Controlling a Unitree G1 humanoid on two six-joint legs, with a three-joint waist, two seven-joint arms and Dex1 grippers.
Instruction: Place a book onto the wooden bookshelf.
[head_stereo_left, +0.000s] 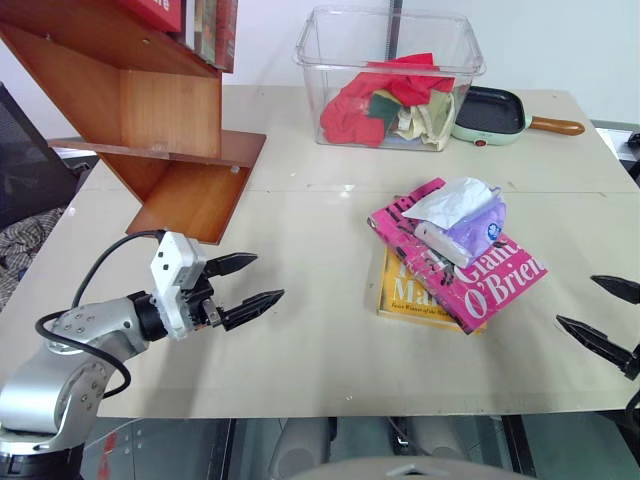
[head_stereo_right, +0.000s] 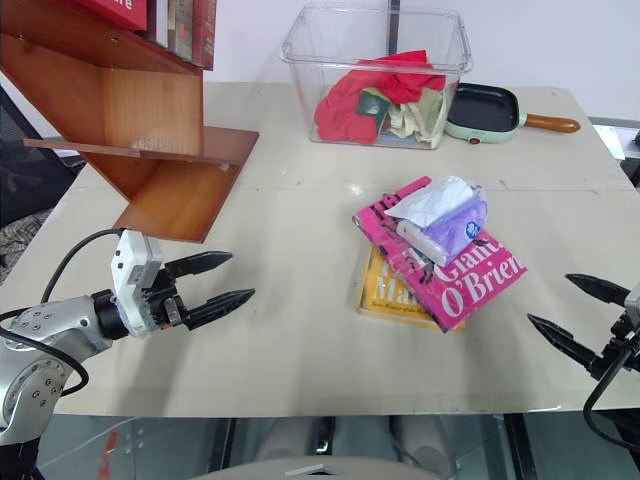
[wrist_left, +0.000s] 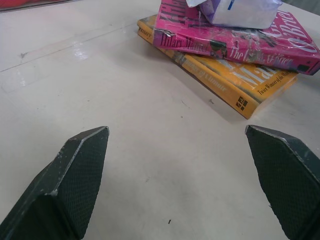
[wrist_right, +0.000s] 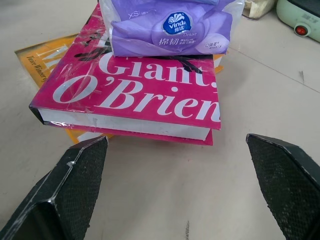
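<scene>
You are at the approach step; nothing is grasped. Your left gripper (head_stereo_left: 240, 287) and right gripper (head_stereo_left: 610, 315) both stand fully spread and empty above the table (head_stereo_left: 300, 360). The book (head_stereo_left: 470, 275) lies flat right of centre, stacked on one yellow book (head_stereo_left: 400, 295), with one tissue pack (head_stereo_left: 462, 220) on its cover. The wooden bookshelf (head_stereo_left: 150, 120) stands at ten o'clock. The pack likely needs clearing before you lift. Count: two flat books, one pack, one bin (head_stereo_left: 390, 80), one pan (head_stereo_left: 500, 115).
</scene>
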